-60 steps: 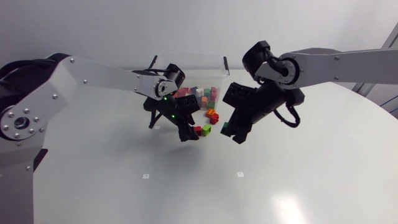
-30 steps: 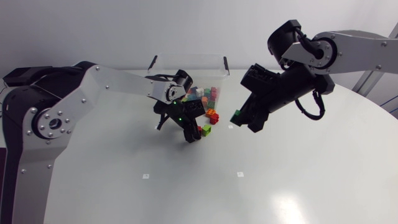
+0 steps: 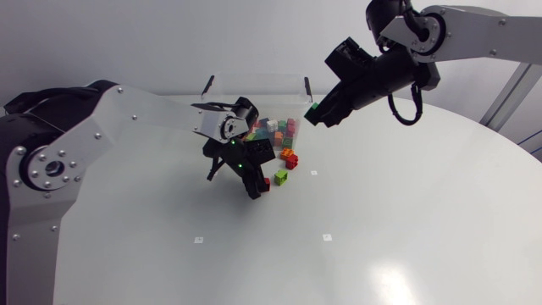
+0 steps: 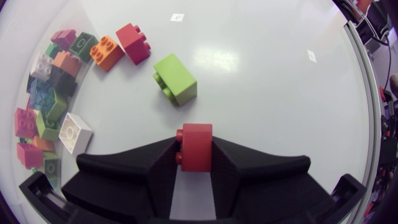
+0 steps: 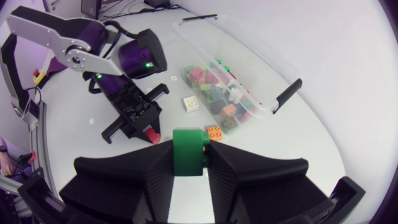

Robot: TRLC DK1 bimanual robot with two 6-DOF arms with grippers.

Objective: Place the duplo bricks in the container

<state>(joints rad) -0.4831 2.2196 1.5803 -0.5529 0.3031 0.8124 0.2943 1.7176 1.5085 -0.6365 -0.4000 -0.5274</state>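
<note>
- On your desk, in the head view, the clear container stands toward 11 o'clock from the middle. It already holds a mixed heap of bricks, so I judge the task well along but not done.
- Your right hand hangs high at about 3 o'clock of the container. It is closed on a green brick, with a finger against each side.
- Your left hand sits low at 6 o'clock of the container and grips a red brick from both sides.
- Left to go in besides those two: a lime brick just ahead of the left hand, and beyond it an orange brick touching another red one, plus a white brick by the container.
</note>
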